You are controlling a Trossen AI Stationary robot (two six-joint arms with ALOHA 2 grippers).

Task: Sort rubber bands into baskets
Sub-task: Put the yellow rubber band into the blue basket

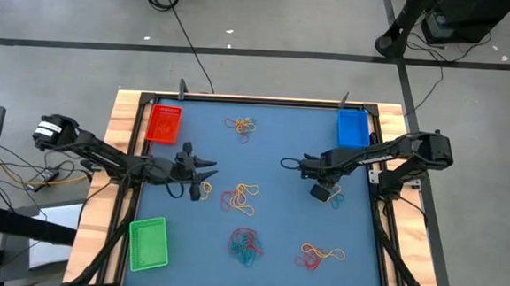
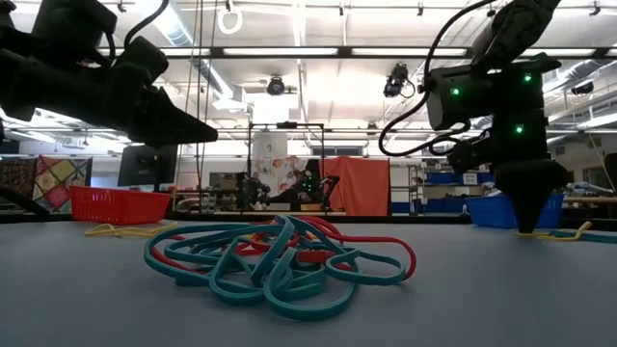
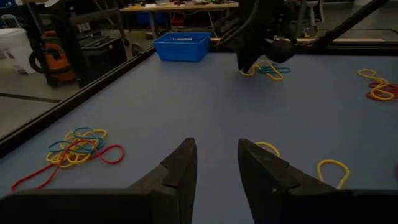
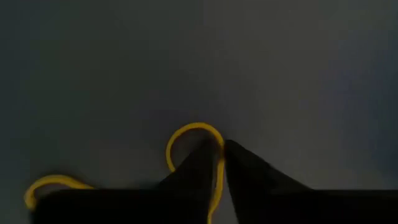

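The right gripper (image 4: pixel 219 163) pointed down at the blue mat (image 1: pixel 278 206) on its right side, near the blue rectangular plastic basket (image 1: pixel 353 129). Its 2 dark, wedge-shaped fingers (image 4: pixel 249 171) stood nearly together, pinching a thin yellow rubber band (image 4: pixel 186 134) whose smooth loop curled out past the tips while a strand ran down between them. A blue-teal band (image 1: pixel 337 200) lay on the mat just beside that gripper.

The left gripper (image 3: pixel 216 163) hovered low over the mat's left side, its 2 angular matte fingers partly apart with nothing between them; 2 yellow loops (image 3: pixel 333 169) lay just ahead of it.

Other thin elastic bands lay in loose tangles: a yellow, red and teal cluster (image 1: pixel 241 124) near the far edge, a yellow and red one (image 1: pixel 240 198) in the middle, a teal and red knot (image 1: pixel 246 245) toward the near edge, and yellow and red loops (image 1: pixel 320 254) to its right. The red ribbed plastic basket (image 1: pixel 164 124) sat at the far left corner, the green mesh-walled basket (image 1: pixel 148 242) at the near left.

The mat was flat, smooth and matte, framed by pale wooden edging (image 1: pixel 122 117). Around it lay grey floor crossed by dark tape lines and black cables (image 1: pixel 186 37). Beyond the table, the low view showed a workshop with long ceiling lights (image 2: pixel 289 50), an orange panel (image 2: pixel 362 185) and cluttered shelves.
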